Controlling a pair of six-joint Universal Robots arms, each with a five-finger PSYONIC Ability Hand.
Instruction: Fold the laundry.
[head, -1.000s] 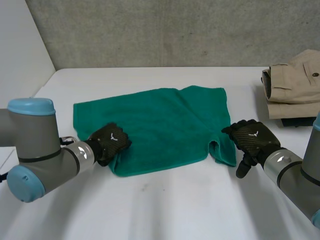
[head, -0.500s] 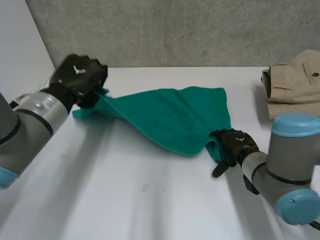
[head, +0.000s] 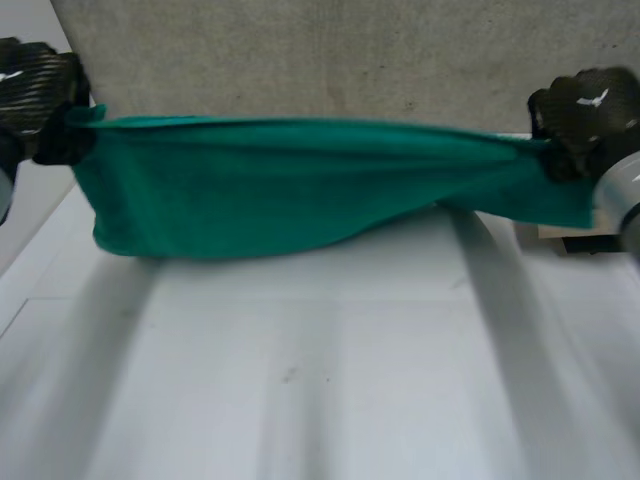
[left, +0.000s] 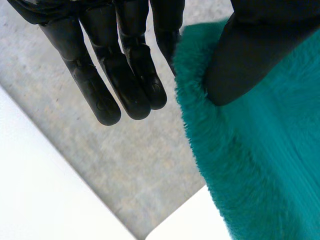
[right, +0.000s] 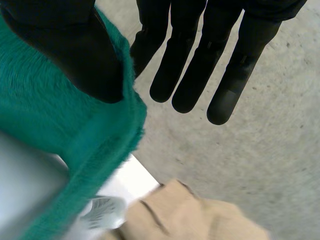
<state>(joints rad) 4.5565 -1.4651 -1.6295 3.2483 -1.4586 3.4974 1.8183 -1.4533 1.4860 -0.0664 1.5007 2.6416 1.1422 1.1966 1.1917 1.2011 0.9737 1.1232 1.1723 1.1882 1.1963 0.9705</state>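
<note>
A green towel (head: 290, 185) hangs stretched in the air above the white table (head: 320, 380), held by its two upper corners. My left hand (head: 35, 90) is raised at the far left and pinches one corner. In the left wrist view its thumb (left: 250, 55) presses the towel (left: 260, 165) against the side of the straight fingers (left: 125, 65). My right hand (head: 585, 115) is raised at the far right on the other corner. In the right wrist view its thumb (right: 75, 55) clamps the towel edge (right: 45, 120) beside the fingers (right: 190, 65).
Folded beige trousers (right: 180, 215) lie on the table at the back right, below my right hand, mostly behind the towel's end in the head view. A grey concrete wall (head: 320, 60) stands behind the table.
My right hand has shut on the towel's near right corner and risen. Both hands have lifted the towel off the table and pulled it taut between them.
</note>
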